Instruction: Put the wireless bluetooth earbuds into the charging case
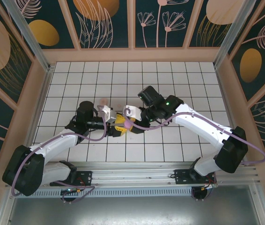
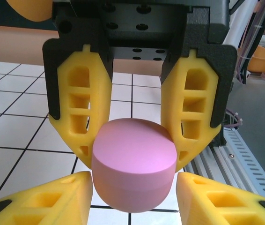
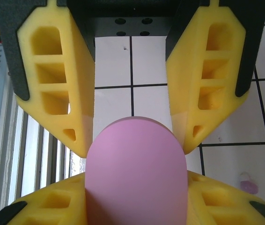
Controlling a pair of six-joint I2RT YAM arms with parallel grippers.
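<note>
Charging case (image 2: 135, 164), pink and seemingly closed, is pinched by right pincer (image 3: 137, 177) alone over the counter (image 3: 226, 159), left pincer still part open around it. A purple earbud (image 3: 248, 186) lies loose there; insertion seems not yet begun.

The charging case (image 2: 135, 159) is plain pink, leaning lilac in the right wrist view. The end effector fingers (image 2: 195, 108) are yellow, backed in black. The surface (image 1: 170, 75) is white tile with dark grid lines. A blurred earbud (image 3: 247, 186) at lower right looks light purple. The walls (image 1: 109, 23) are dark teal, with peach and orange leaf-and-flower motifs.
</note>
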